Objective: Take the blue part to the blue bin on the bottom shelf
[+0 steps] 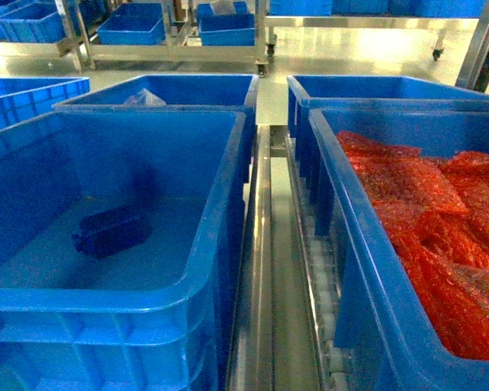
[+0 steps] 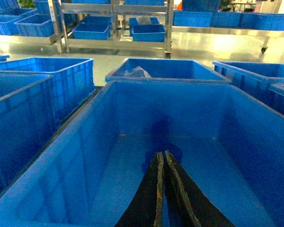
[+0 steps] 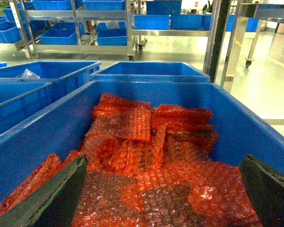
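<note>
The blue part (image 1: 111,232) lies on the floor of the blue bin (image 1: 220,204), toward its back wall. The left end effector (image 2: 163,158) hangs over this bin, fingers pressed together, holding nothing. The right end effector (image 3: 163,189) is spread wide above red bubble-wrap packets (image 3: 146,156) in the neighbouring crate (image 3: 255,127).

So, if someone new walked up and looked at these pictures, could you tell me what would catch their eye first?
Most striking is the heap of red bubble-wrap packets filling the large blue plastic crate on the right, below the open right gripper. Next, on the left, the small solid-blue rectangular block lies alone on the floor of the deep blue plastic bin, with the shut left gripper over that bin.
</note>
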